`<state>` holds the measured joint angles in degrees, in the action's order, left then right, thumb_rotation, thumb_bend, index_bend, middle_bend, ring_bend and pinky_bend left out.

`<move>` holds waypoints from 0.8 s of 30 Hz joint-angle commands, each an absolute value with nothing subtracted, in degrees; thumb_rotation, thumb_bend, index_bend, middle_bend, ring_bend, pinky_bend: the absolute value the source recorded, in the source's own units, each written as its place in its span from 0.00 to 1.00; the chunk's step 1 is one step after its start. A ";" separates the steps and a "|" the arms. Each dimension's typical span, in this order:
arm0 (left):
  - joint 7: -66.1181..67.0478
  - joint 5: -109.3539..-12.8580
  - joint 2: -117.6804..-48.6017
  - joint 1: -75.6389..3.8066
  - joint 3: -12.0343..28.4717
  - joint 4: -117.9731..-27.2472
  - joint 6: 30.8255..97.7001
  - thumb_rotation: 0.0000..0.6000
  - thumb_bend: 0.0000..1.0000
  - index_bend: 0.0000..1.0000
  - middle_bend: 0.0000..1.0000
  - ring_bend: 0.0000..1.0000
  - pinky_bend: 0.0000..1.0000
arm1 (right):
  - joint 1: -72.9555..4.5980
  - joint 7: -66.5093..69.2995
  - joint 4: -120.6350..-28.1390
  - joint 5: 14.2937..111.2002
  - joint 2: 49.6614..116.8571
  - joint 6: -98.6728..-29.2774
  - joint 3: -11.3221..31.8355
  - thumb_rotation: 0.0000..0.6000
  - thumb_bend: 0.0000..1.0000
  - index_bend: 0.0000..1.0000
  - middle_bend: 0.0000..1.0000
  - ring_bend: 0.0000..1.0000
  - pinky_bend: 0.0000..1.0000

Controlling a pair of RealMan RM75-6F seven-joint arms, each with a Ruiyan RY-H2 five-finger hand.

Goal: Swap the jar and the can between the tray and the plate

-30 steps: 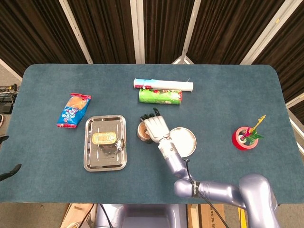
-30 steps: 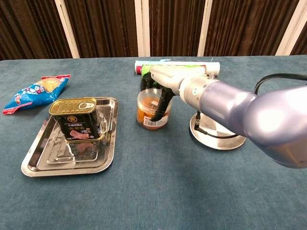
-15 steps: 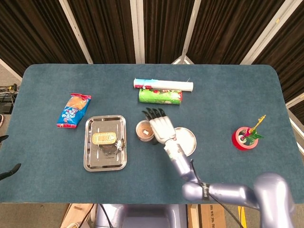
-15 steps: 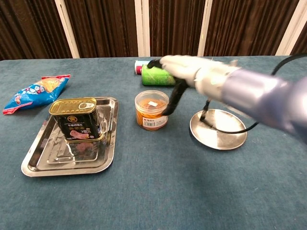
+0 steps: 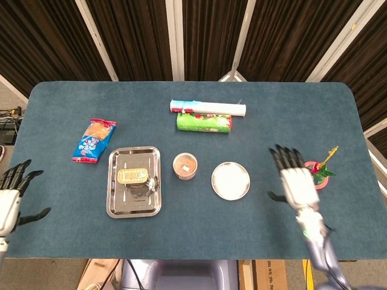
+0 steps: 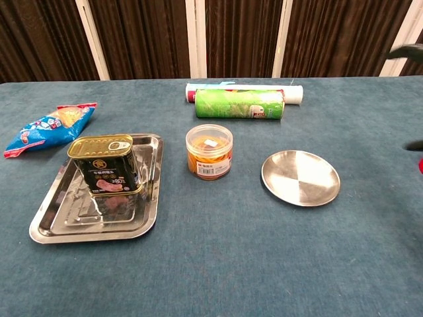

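The jar (image 5: 185, 166) (image 6: 209, 151), clear with orange contents, stands upright on the table between the tray and the plate. A gold-topped can (image 5: 133, 176) (image 6: 104, 164) stands in the steel tray (image 5: 118, 203) (image 6: 63, 221). The round steel plate (image 5: 230, 180) (image 6: 301, 177) lies bare to the right of the jar. My right hand (image 5: 296, 179) hovers open well right of the plate, fingers spread, holding nothing. My left hand (image 5: 9, 197) is at the far left edge, off the table, fingers spread and open.
A green tube can (image 5: 204, 122) (image 6: 239, 104) and a white roll (image 5: 207, 108) lie behind the jar. A blue snack bag (image 5: 94, 140) (image 6: 49, 127) lies at the left. A red tape ring with a small plant (image 5: 315, 174) sits by my right hand.
My right hand has let go of the jar and pulled away far to the right, past the plate. The jar stays on the table. My left hand has come into view at the left edge.
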<state>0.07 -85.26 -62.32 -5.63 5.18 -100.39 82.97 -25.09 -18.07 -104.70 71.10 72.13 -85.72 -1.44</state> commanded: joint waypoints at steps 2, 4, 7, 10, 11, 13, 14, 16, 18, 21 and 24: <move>2.42 -82.28 -62.13 -10.62 7.89 -103.56 76.88 1.00 0.10 0.19 0.00 0.00 0.05 | -18.43 -13.54 -102.32 76.36 69.69 -91.02 -5.64 1.00 0.00 0.00 0.00 0.00 0.00; 2.84 -80.89 -61.99 -12.48 8.78 -104.71 74.32 1.00 0.10 0.19 0.00 0.00 0.05 | -17.26 -13.32 -101.48 76.75 69.94 -91.72 -5.66 1.00 0.00 0.00 0.00 0.00 0.00; 4.05 -76.89 -61.81 -16.22 10.43 -106.69 68.72 1.00 0.10 0.18 0.00 0.00 0.06 | -15.78 -12.99 -100.31 76.77 70.46 -91.83 -5.36 1.00 0.00 0.00 0.00 0.00 0.00; 6.09 -72.58 -61.95 -19.49 11.73 -108.14 64.13 1.00 0.10 0.17 0.00 0.00 0.06 | -14.69 -12.36 -99.52 76.48 70.84 -91.43 -5.04 1.00 0.00 0.00 0.00 0.00 0.00; 7.17 -71.05 -62.22 -20.74 12.06 -108.57 62.53 1.00 0.10 0.17 0.00 0.00 0.06 | -14.31 -12.19 -99.21 76.29 70.98 -91.25 -4.88 1.00 0.00 0.00 0.00 0.00 0.00; 10.02 -67.74 -63.11 -23.16 12.75 -109.25 60.18 1.00 0.10 0.17 0.01 0.00 0.08 | -13.91 -12.06 -99.05 75.88 70.89 -90.62 -4.37 1.00 0.00 0.00 0.00 0.00 0.00; 11.21 -66.84 -63.55 -23.99 12.93 -109.39 59.63 1.00 0.10 0.17 0.01 0.00 0.08 | -13.76 -12.04 -99.03 75.88 70.86 -90.63 -4.15 1.00 0.00 0.00 0.00 0.00 0.00; 13.91 -65.12 -64.78 -25.60 13.21 -109.62 59.00 1.00 0.10 0.17 0.03 0.00 0.09 | -13.18 -12.15 -99.00 76.10 70.93 -90.99 -3.99 1.00 0.00 0.00 0.00 0.00 0.00; 17.68 -62.44 -66.76 -27.38 13.37 -109.85 59.13 1.00 0.10 0.18 0.04 0.00 0.10 | -12.65 -12.21 -98.96 76.33 71.00 -90.95 -3.68 1.00 0.00 0.00 0.00 0.00 0.00; 22.24 -59.00 -69.82 -29.62 13.05 -109.67 59.46 1.00 0.10 0.18 0.05 0.00 0.11 | -12.33 -12.10 -98.72 76.18 70.96 -89.97 -3.04 1.00 0.00 0.00 0.00 0.00 0.00; 25.07 -56.47 -72.38 -31.28 12.49 -108.92 59.51 1.00 0.10 0.18 0.06 0.00 0.11 | -11.97 -11.92 -98.76 76.48 70.79 -89.61 -2.52 1.00 0.00 0.00 0.00 0.00 0.00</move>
<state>23.22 -58.31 -70.54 -29.69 12.75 -109.26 59.65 -12.05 -11.97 -98.77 76.41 70.85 -89.67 -2.60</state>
